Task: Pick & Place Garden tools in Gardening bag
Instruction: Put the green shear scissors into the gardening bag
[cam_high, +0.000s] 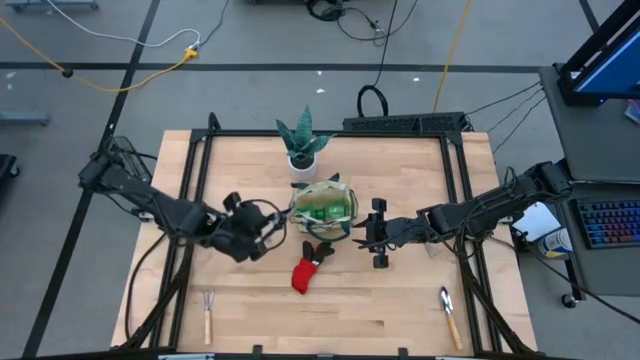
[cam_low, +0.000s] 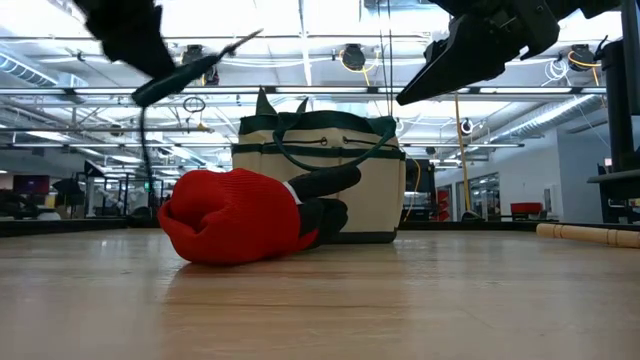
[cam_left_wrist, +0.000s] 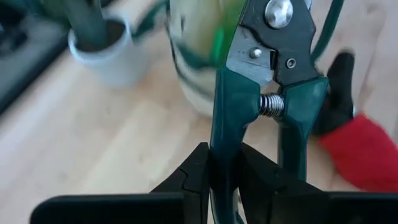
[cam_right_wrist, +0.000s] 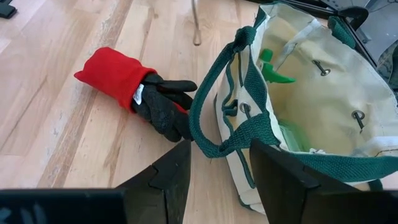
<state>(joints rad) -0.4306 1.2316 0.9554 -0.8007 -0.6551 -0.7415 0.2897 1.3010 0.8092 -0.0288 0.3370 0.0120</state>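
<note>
The left gripper (cam_left_wrist: 221, 174) pinches one green handle of the shears (cam_left_wrist: 267, 81), its 2 fingers (cam_left_wrist: 186, 177) pressed against that handle from both sides. The shears run lengthwise straight out from the gripper, handles nearest it and the dark metal head with its silver pivot bolt farthest out, toward the bag (cam_high: 325, 207). A coil spring sits between the 2 handles. In the high view this gripper (cam_high: 262, 232) is just left of the bag, above the table (cam_high: 400, 310), the arm reaching in from the left edge with its elbow bent.

The right gripper (cam_right_wrist: 219, 163) has its fingers spread, holding nothing; a green loop handle of the bag lies between them. Its arm stretches in from the right, the gripper (cam_high: 372, 232) just right of the bag.

The bag is beige with dark green trim, mouth open, a green bottle (cam_right_wrist: 277, 71) inside. The glove (cam_high: 310, 268), red cuff and black fingers, lies flat just in front of the bag, fingers toward it. A fork (cam_high: 208, 312) lies near the front left, a trowel (cam_high: 449, 316) near the front right, both roughly front to back, wooden handles toward the front edge. A plant (cam_high: 302, 145) stands behind the bag.
</note>
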